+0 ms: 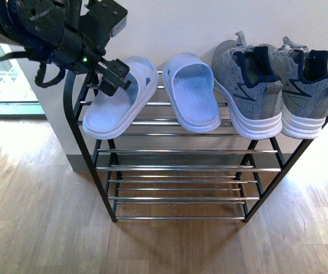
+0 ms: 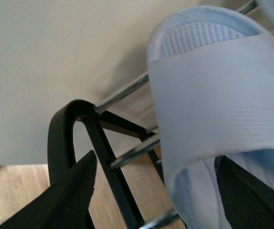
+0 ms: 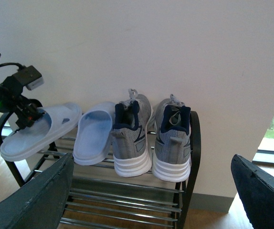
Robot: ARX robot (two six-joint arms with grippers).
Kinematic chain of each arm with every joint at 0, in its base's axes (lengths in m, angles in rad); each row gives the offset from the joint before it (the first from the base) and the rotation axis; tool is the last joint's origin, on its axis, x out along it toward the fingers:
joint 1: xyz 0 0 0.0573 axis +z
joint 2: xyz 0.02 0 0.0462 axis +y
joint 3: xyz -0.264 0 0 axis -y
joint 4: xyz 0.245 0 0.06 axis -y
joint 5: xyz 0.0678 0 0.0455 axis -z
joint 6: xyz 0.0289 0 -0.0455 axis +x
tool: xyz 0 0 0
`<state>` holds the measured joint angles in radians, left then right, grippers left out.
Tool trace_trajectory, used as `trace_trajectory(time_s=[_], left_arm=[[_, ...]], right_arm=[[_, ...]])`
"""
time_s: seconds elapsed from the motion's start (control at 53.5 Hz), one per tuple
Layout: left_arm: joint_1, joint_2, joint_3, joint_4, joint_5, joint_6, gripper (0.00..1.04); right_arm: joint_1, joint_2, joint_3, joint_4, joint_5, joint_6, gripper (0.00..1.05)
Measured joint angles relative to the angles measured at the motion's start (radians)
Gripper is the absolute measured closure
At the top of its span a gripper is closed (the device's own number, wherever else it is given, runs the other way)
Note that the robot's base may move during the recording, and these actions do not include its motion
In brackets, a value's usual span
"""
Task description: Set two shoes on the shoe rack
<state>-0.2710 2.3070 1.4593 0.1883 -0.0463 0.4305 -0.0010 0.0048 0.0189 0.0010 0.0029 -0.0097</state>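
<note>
Light wooden plank flooring (image 1: pixel 44 228) lies nearest in the front view, and on it stands the four-tier shoe rack (image 1: pixel 181 167) with black metal frame, rounded top corners and thin silver bar shelves, set against a cream wall (image 1: pixel 210 23).

On the top shelf, at the right end, sit the two grey mesh sneakers with thick white soles and dark collars. The left sneaker (image 1: pixel 248 85) and the right sneaker (image 1: pixel 307 91) stand side by side, just touching, toes toward the wall and heels overhanging the near edge. The right wrist view confirms both on the top tier (image 3: pixel 133 138) (image 3: pixel 173 140).

Left of the sneakers lies a pale blue slide sandal (image 1: pixel 191 91), flat on the bars. At the far left a second pale blue slide sandal (image 1: pixel 121 98) is tilted, its near end past the front bar.

Left gripper (image 1: pixel 111 77): black, positioned at the strap of the tilted sandal. In the left wrist view its fingers (image 2: pixel 68 195) stand apart on either side of the strap (image 2: pixel 213 105); whether they press on it I cannot tell.

Right gripper (image 3: pixel 156 200): well back from the rack, its dark fingers (image 3: pixel 36 195) spread wide, holding nothing.
</note>
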Motion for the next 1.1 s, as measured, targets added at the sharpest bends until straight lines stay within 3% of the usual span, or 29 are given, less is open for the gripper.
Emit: trace_trajectory(time_s=[0.15, 0.262, 0.355, 0.449, 0.486, 0.524, 0.599, 0.636, 0.692, 0.804, 0.879, 1.029, 1.104], left_arm=[[-0.027, -0.149, -0.06, -0.145, 0.035, -0.184, 0.08], [-0.063, -0.297, -0.122, -0.305, 0.063, -0.377, 0.1], [-0.083, -0.426, -0.212, -0.348, 0.054, -0.548, 0.09], [-0.082, -0.586, -0.343, -0.361, -0.042, -0.679, 0.09], [-0.073, -0.662, -0.417, -0.32, -0.14, -0.686, 0.1], [-0.056, -0.723, -0.522, -0.129, -0.217, -0.644, 0.16], [-0.001, -0.806, -0.775, 0.399, -0.231, -0.527, 0.34], [0.015, -0.827, -0.857, 0.55, -0.217, -0.5, 0.41], [0.026, -0.852, -0.922, 0.653, -0.201, -0.483, 0.48], [0.05, -0.927, -1.019, 0.748, -0.161, -0.458, 0.64], [0.078, -0.994, -1.091, 0.758, -0.136, -0.449, 0.8], [0.115, -1.07, -1.179, 0.758, -0.109, -0.445, 1.02], [0.129, -1.112, -1.212, 0.751, -0.093, -0.443, 1.04]], right_arm=[[0.0, 0.0, 0.0, 0.0, 0.0, 0.0, 0.09], [0.0, 0.0, 0.0, 0.0, 0.0, 0.0, 0.09], [0.0, 0.0, 0.0, 0.0, 0.0, 0.0, 0.09], [0.0, 0.0, 0.0, 0.0, 0.0, 0.0, 0.09], [0.0, 0.0, 0.0, 0.0, 0.0, 0.0, 0.09], [0.0, 0.0, 0.0, 0.0, 0.0, 0.0, 0.09], [0.0, 0.0, 0.0, 0.0, -0.001, 0.0, 0.09], [0.0, 0.0, 0.0, 0.0, -0.002, 0.0, 0.09], [0.0, 0.0, 0.0, 0.0, -0.002, 0.0, 0.09], [0.0, 0.0, 0.0, 0.0, -0.002, 0.0, 0.09], [0.0, 0.0, 0.0, 0.0, -0.002, 0.0, 0.09], [0.0, 0.0, 0.0, 0.0, -0.002, 0.0, 0.09], [0.0, 0.0, 0.0, 0.0, -0.002, 0.0, 0.09]])
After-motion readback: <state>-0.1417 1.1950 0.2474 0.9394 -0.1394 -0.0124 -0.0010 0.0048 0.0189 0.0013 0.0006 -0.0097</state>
